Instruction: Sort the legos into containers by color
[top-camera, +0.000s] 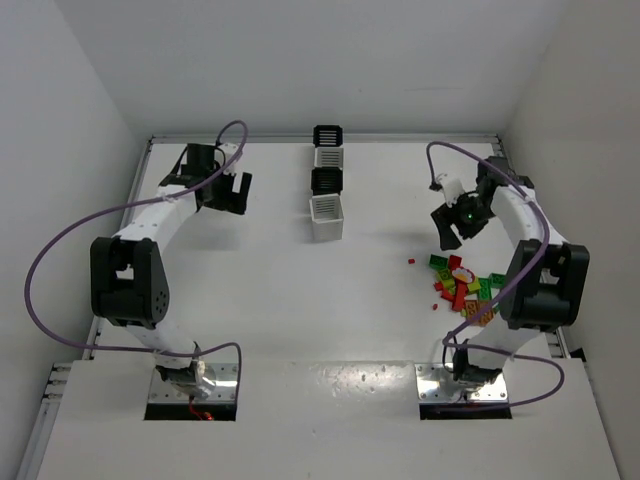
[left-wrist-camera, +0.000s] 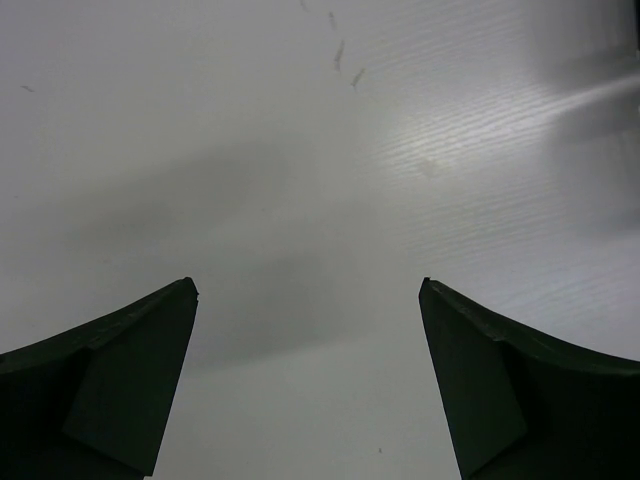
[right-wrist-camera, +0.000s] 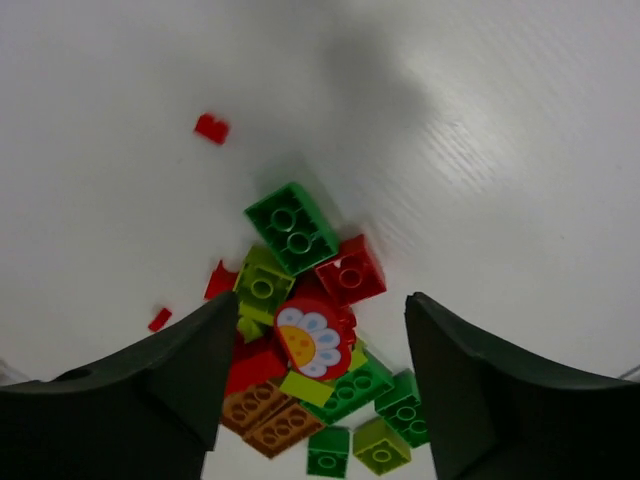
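The left gripper (left-wrist-camera: 308, 283) hangs wide and empty over bare table (left-wrist-camera: 300, 120), well left of the containers (top-camera: 327, 228), whose row runs straight away from the arms. The right gripper (right-wrist-camera: 320, 298) hovers above the legos (top-camera: 465, 287) with its jaws wide and nothing held. Closing into so tight a heap would likely pinch mixed colours or scatter the rest. The heap lies at the right, stretching diagonally from far-left to near-right.

- White table (top-camera: 300, 300) carried everything.
- Four containers (top-camera: 327, 185) stood in a tight row at far centre: black, white, black, white, far to near.
- Legos (top-camera: 465, 285) lay heaped on the right: red, green, yellow, orange.
- One small red brick (top-camera: 411, 261) lay loose just left of the heap.
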